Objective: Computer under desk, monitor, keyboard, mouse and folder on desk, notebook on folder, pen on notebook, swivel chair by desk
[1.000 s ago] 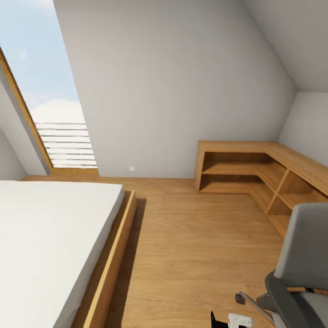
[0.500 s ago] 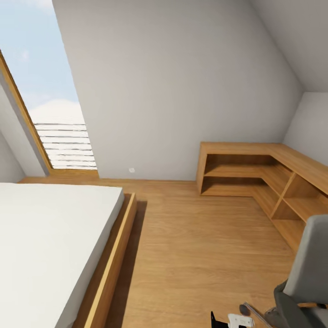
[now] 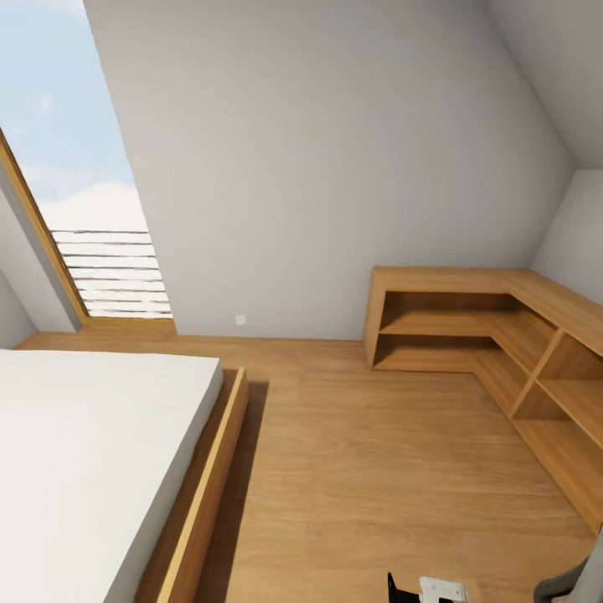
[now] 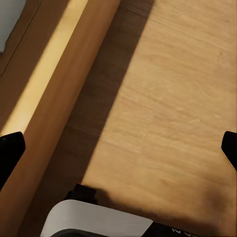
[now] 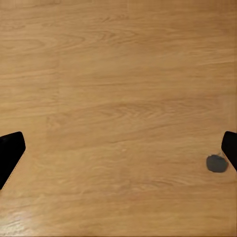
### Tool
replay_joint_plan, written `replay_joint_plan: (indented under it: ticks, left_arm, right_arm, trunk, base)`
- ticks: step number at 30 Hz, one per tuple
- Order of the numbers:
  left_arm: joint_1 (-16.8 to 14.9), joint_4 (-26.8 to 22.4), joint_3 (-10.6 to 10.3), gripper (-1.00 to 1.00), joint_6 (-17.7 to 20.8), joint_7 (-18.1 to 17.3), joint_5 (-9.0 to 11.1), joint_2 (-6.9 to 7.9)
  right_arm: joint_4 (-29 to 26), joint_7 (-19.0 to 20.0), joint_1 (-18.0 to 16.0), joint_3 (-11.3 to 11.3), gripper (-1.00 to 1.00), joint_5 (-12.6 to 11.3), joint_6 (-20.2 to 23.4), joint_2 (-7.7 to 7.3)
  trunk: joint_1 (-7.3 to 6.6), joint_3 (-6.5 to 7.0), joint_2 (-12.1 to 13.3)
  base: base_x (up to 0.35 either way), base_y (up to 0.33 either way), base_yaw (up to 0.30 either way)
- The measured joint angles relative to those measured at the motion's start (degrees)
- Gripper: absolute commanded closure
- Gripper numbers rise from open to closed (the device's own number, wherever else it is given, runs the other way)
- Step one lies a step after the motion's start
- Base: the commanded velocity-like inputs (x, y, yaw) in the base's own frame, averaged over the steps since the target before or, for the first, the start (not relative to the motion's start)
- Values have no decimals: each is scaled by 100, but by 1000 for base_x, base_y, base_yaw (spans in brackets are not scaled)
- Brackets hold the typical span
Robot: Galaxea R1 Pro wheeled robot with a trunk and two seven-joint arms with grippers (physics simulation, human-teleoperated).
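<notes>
Only a grey sliver of the swivel chair [image 3: 579, 583] shows, at the bottom right corner of the head view. The desk, computer, monitor, keyboard, mouse, folder, notebook and pen are out of view. In the left wrist view my left gripper [image 4: 118, 148] is open over bare wooden floor beside the bed's wooden frame [image 4: 47, 94], its black fingertips [image 4: 10, 153] far apart. My right gripper [image 5: 118, 153] is open too, hanging over plain floor with nothing between its fingers. A small dark round thing [image 5: 216, 164] lies on the floor near one fingertip.
A low bed with a white mattress [image 3: 75, 452] on a wooden frame [image 3: 197, 502] fills the left. Low wooden L-shaped shelving [image 3: 486, 327] lines the right wall and far corner. A tall slanted window [image 3: 75, 184] stands at the left. Wooden floor [image 3: 377, 469] runs between bed and shelving.
The head view has moved forward, so the swivel chair has slid almost out at the right edge. This is the camera's move; the room's things stay put.
</notes>
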Motion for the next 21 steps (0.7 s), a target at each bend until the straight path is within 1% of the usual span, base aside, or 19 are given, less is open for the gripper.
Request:
replay_joint_plan:
  ticks: [21]
  left_arm:
    - [0, 3, -2, -100, 4, 0, 0, -2]
  right_arm:
    - [2, 2, 0, 0, -100, 5, 3, 0]
  trunk:
    - [0, 0, 0]
  base:
    - [333, 0, 0]
